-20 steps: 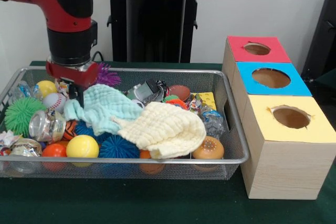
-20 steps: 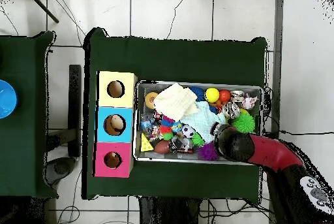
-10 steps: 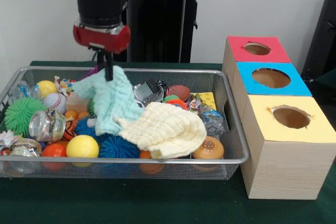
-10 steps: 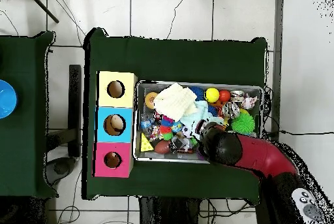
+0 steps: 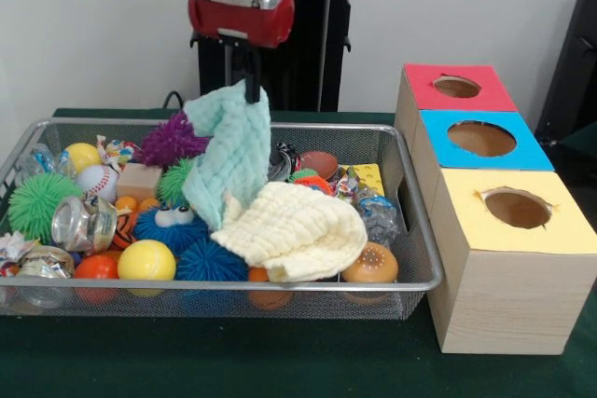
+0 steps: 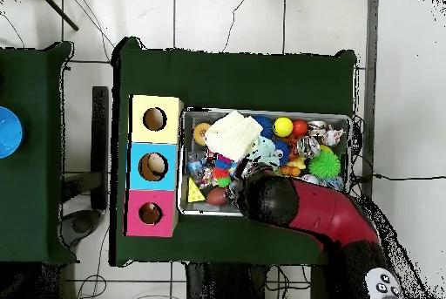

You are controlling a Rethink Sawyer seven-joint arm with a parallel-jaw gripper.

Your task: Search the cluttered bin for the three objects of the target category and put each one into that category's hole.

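Front view, upper centre: my red and black gripper (image 5: 252, 81) hangs above the wire mesh bin (image 5: 280, 284), its dark fingers (image 5: 253, 89) pinched shut on the top corner of the mint-green waffle-weave cloth (image 5: 229, 156). The cloth hangs almost clear, its lower end brushing the clutter near the cream-yellow waffle-weave cloth (image 5: 298, 230), which lies crumpled at centre-right of the bin, over the toys.

Judging by the grasp, I take the cloths to be covers to move aside, not the target category. I can pick out only these two.

Right of the frame: the wooden box row with three round holes, the red-topped hole (image 5: 456, 87) farthest back, the blue-topped hole (image 5: 481, 138) in the middle, the yellow-topped hole (image 5: 517, 209) nearest. I cannot see whether anything is inside any of them. Which colour belongs to the target category I cannot tell.

Overhead view: the arm covers the lower middle of the bin, so the gripper is hidden; the mint cloth (image 6: 264, 149) shows just above it, the cream cloth (image 6: 232, 132) towards the boxes.

Progress, as I judge it: no target item lifted yet, the mint cloth being moved aside. Left to do: carry it across to the boxes, drop it, then take the cream cloth and dig for a third. Balls, spiky toys and crushed cans fill the rest of the bin on the green table (image 5: 280, 361).
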